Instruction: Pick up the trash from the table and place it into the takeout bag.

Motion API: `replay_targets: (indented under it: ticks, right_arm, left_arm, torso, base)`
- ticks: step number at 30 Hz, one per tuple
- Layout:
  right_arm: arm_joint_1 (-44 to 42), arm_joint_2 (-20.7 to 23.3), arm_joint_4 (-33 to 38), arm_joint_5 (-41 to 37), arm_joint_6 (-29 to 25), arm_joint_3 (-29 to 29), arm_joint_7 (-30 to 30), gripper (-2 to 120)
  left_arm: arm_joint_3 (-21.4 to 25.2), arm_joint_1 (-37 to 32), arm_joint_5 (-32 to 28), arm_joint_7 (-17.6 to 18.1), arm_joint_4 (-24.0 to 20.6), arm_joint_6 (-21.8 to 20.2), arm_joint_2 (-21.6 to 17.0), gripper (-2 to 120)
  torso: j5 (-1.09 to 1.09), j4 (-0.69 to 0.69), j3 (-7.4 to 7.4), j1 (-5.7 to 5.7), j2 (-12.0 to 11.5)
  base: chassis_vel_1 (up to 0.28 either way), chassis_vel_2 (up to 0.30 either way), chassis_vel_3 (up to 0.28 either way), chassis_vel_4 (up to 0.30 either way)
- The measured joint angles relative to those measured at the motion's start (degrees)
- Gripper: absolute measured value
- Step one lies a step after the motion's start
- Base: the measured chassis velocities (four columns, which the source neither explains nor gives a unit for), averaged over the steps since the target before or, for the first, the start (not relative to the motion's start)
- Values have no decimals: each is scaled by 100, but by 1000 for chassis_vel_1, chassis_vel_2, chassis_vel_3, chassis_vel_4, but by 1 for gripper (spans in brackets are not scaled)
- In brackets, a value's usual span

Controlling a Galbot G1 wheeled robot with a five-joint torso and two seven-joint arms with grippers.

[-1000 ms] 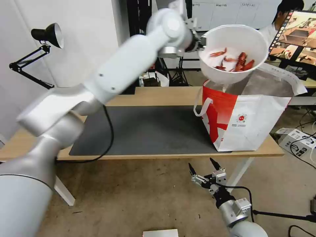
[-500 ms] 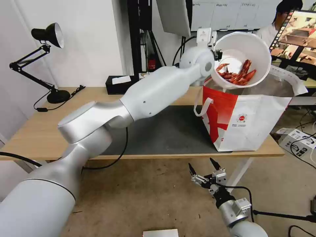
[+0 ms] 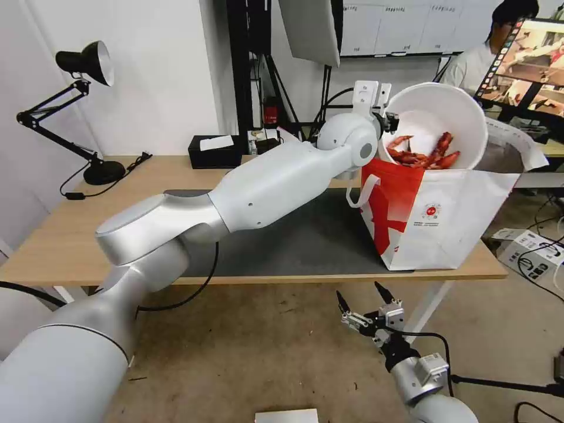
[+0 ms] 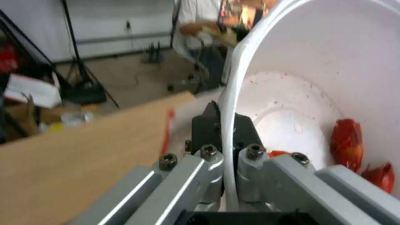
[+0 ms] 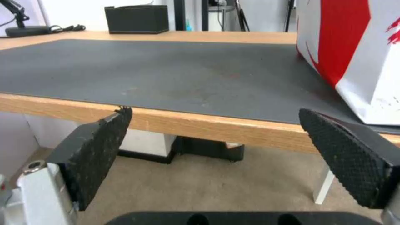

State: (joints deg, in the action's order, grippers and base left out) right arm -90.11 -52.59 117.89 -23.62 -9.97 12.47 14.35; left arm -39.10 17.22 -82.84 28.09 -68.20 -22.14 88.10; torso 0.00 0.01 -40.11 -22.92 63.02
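From the head camera, I have the left arm stretched across the table (image 3: 70, 235), and its left gripper (image 3: 389, 122) is clamped on the left rim of the white bowl (image 3: 437, 120). The bowl is tipped on its side, mouth facing me, and its lower part now sits inside the open top of the takeout bag (image 3: 446, 217). Half a second ago it hung above the bag's edge, and a second ago it was higher still with the arm raised steeply; the arm has since dropped to a flatter reach. The red shell scraps (image 3: 424, 156) have slid to the low side of the bowl, just above the bag's front edge. The bag stands at the right end of the dark grey mat (image 3: 282, 235), in the same spot as before. The right gripper (image 3: 360, 301) hangs below the table's front edge with its fingers spread wide, unchanged. A black tissue box (image 3: 215, 152) sits at the back of the table.

From the left wrist camera, I see the left gripper (image 4: 227, 122) pinching the bowl (image 4: 333, 62) rim, one dark pad outside the wall and one inside. Red scraps (image 4: 346, 143) lie against the bowl's white interior.

From the right wrist camera, the right gripper (image 5: 212, 125) is wide open, its two black textured pads (image 5: 100, 147) well apart. Beyond them I see the table edge (image 5: 208, 125), the mat (image 5: 167, 72), and the bag's red-and-white wall (image 5: 358, 47) standing on the mat.
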Motion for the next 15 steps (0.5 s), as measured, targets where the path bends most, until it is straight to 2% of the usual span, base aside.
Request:
replay_targets:
  ticks: [1,2,4,8,15]
  right_arm:
    - [0,0,0,0,0,0,0,100]
    - [0,0,0,0,0,0,0,100]
    - [0,0,0,0,0,0,0,100]
    - [0,0,0,0,0,0,0,100]
    - [0,0,0,0,0,0,0,100]
  left_arm:
    - [-3,35,-187,139,-7,-254,1,0]
    - [-3,35,-187,139,-7,-254,1,0]
    - [-2,77,-477,312,2,-649,1,0]
    - [0,109,-787,371,27,-1130,-57,0]
    - [-16,53,-1058,286,40,-1244,-132,0]
  torso:
    - [0,-1,0,0,1]
    - [0,-1,0,0,1]
    - [0,-1,0,0,1]
    - [0,-1,0,0,1]
    - [0,0,0,0,0]
  base:
    - [0,0,0,0]
    - [0,0,0,0]
    - [0,0,0,0]
    - [0,0,0,0]
    - [0,0,0,0]
